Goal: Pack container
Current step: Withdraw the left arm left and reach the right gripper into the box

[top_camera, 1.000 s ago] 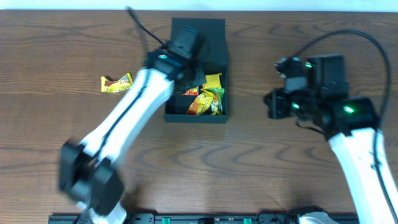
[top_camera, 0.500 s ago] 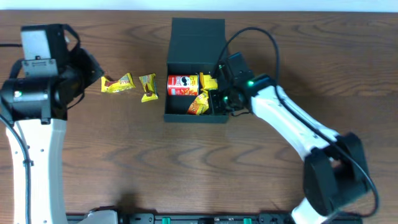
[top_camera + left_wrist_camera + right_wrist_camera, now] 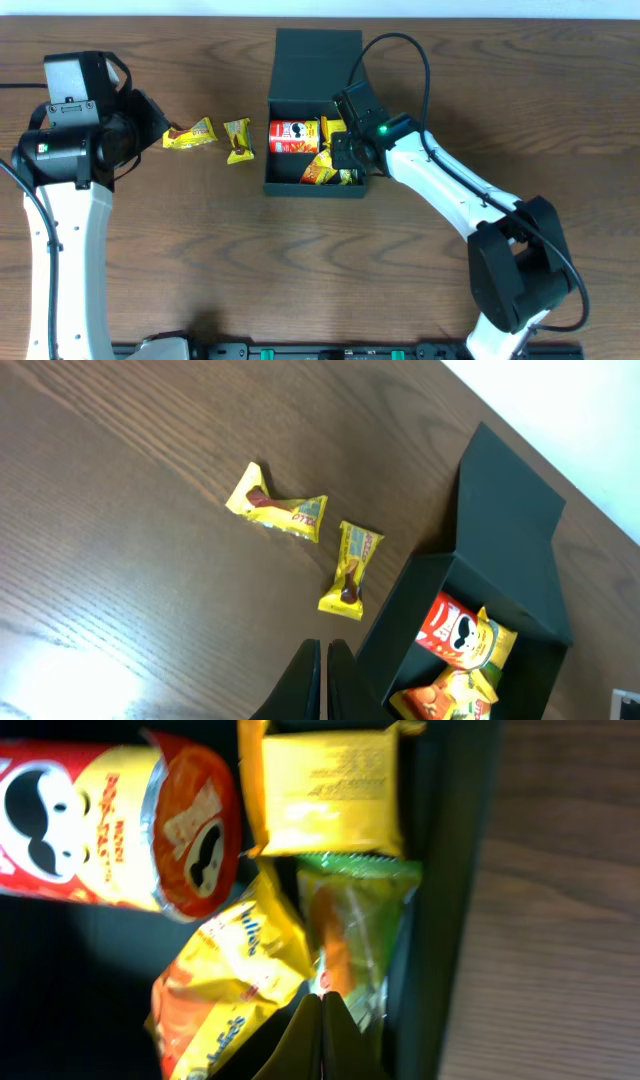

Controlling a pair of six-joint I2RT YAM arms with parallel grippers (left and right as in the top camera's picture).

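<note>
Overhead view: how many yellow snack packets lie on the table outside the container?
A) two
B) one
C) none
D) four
A: two lie on the wood left of the container, the outer packet and the inner packet closer to its wall. The other snacks are inside it.

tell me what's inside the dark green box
The container holds a Pringles can on its side, a yellow packet, an orange chip bag and a green packet. Anything beneath them is covered.
</note>
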